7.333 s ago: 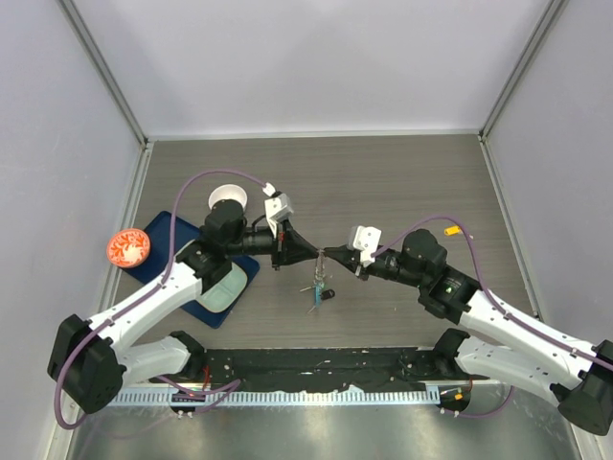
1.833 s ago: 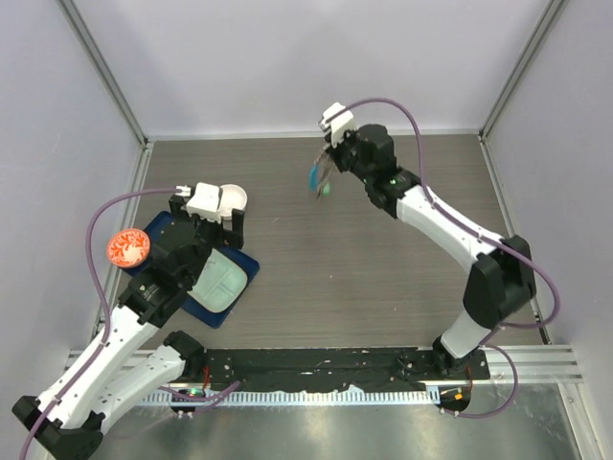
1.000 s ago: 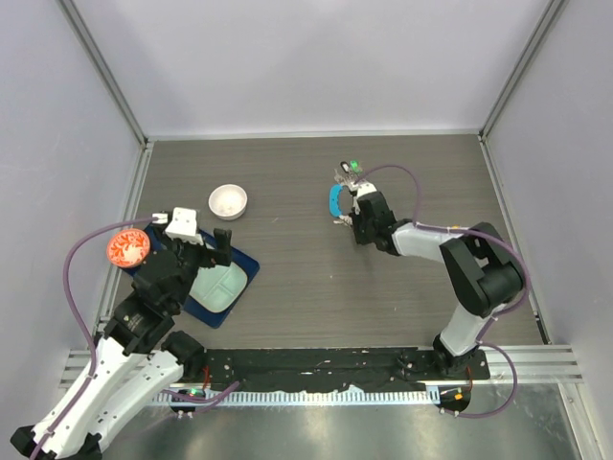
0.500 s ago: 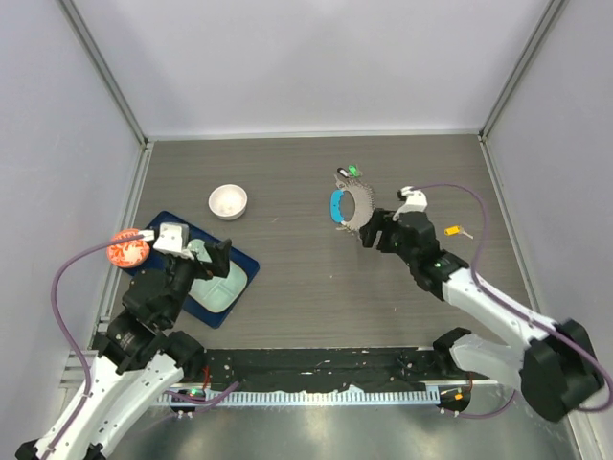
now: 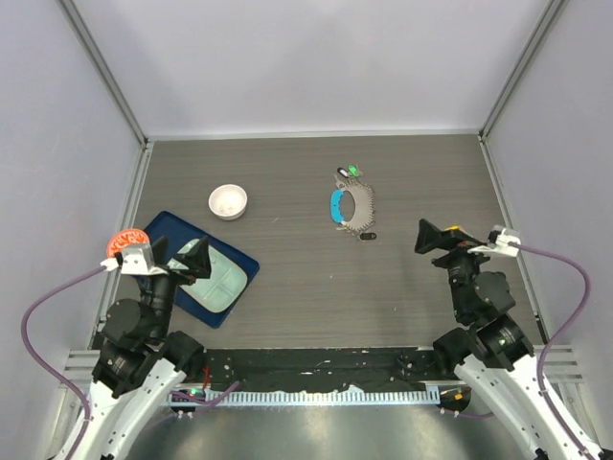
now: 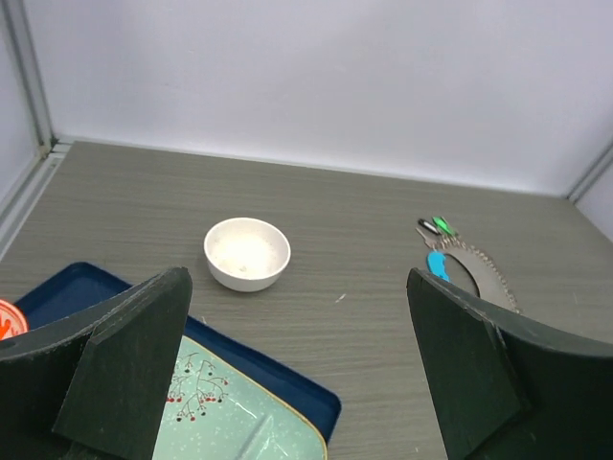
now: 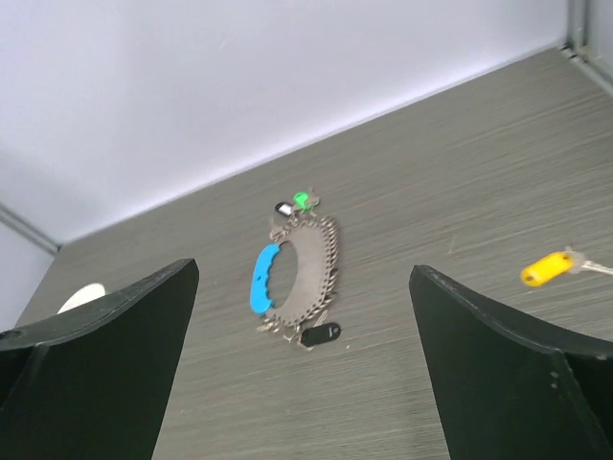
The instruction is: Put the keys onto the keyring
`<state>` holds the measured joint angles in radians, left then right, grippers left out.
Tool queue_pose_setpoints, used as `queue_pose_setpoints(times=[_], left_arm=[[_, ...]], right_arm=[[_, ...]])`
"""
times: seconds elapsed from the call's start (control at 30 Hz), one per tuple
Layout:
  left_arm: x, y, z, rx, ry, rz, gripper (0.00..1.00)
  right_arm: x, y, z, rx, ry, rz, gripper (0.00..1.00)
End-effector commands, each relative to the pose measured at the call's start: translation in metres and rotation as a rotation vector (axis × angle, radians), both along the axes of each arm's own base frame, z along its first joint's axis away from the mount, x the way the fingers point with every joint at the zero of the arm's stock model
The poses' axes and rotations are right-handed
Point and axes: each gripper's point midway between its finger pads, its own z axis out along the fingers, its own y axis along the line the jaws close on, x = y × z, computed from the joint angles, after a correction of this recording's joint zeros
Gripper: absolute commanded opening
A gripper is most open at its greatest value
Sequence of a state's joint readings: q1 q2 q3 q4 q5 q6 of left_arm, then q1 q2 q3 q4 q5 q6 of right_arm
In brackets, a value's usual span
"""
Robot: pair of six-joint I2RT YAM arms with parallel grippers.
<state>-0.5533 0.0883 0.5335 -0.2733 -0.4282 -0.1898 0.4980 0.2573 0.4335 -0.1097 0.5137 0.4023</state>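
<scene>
1. Silver keyring (image 5: 352,206) with a blue tag (image 5: 335,203) lies flat on the table (image 5: 287,287), at 10 o'clock from the right gripper (image 5: 428,237), well apart.
2. The black-headed key (image 5: 368,236) touches the ring's 5 o'clock edge; threaded or not, cannot tell.
3. Both grippers are empty, fingers spread wide; the left gripper (image 5: 194,259) is over the blue tray (image 5: 168,230).
4. The white bowl (image 5: 228,201) is at 9 o'clock from the keyring.

The keyring (image 5: 364,209) lies on the counter (image 5: 287,287), right of centre and toward the back. A small key (image 5: 369,236) sits at its near edge, perhaps touching it. The bowl (image 5: 228,201) stands well to the left of the keyring, just behind a tray (image 5: 170,228) that carries a divided plate (image 5: 218,284). A tagged key (image 7: 548,270) lies right of the keyring, near the right end effector (image 5: 428,237).
</scene>
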Motion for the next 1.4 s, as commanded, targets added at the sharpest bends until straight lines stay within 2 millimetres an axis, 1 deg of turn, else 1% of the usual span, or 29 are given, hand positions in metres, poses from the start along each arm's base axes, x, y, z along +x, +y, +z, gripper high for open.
queue_pose_setpoints(times=[0.0, 0.03, 0.13, 0.2, 0.27, 0.3, 0.4, 0.5, 0.67, 0.8, 1.13, 1.37], left_arm=[[-0.005, 0.019, 0.021, -0.106, -0.062, 0.079, 1.00], [-0.007, 0.019, 0.021, -0.101, -0.059, 0.073, 1.00], [-0.010, 0.025, 0.021, -0.097, -0.057, 0.094, 1.00], [-0.011, 0.036, 0.020, -0.120, -0.064, 0.151, 1.00], [-0.011, 0.043, 0.018, -0.138, -0.067, 0.191, 1.00], [-0.011, 0.044, 0.017, -0.141, -0.066, 0.197, 1.00], [-0.013, 0.043, 0.019, -0.136, -0.067, 0.185, 1.00], [-0.010, 0.042, 0.017, -0.128, -0.056, 0.191, 1.00], [-0.005, 0.036, 0.015, -0.104, -0.027, 0.170, 1.00], [-0.003, 0.035, 0.013, -0.087, -0.017, 0.169, 1.00], [0.000, 0.036, 0.011, -0.075, -0.019, 0.178, 1.00], [0.001, 0.039, 0.011, -0.070, -0.025, 0.195, 1.00]], right_arm=[[-0.020, -0.032, 0.033, -0.004, -0.033, -0.117, 1.00], [-0.025, -0.036, 0.043, -0.002, -0.046, -0.119, 1.00], [-0.040, -0.047, 0.060, -0.005, -0.076, -0.136, 1.00], [-0.047, -0.054, 0.066, -0.012, -0.081, -0.149, 1.00], [-0.056, -0.059, 0.073, -0.028, -0.079, -0.151, 1.00], [-0.061, -0.063, 0.080, -0.046, -0.087, -0.154, 1.00], [-0.067, -0.070, 0.074, -0.097, -0.061, -0.176, 1.00], [-0.070, -0.077, 0.070, -0.081, -0.073, -0.204, 1.00], [-0.074, -0.086, 0.072, -0.085, -0.083, -0.244, 1.00], [-0.073, -0.082, 0.070, -0.090, -0.081, -0.225, 1.00], [-0.077, -0.087, 0.070, -0.069, -0.096, -0.245, 1.00], [-0.078, -0.087, 0.068, -0.058, -0.100, -0.245, 1.00]])
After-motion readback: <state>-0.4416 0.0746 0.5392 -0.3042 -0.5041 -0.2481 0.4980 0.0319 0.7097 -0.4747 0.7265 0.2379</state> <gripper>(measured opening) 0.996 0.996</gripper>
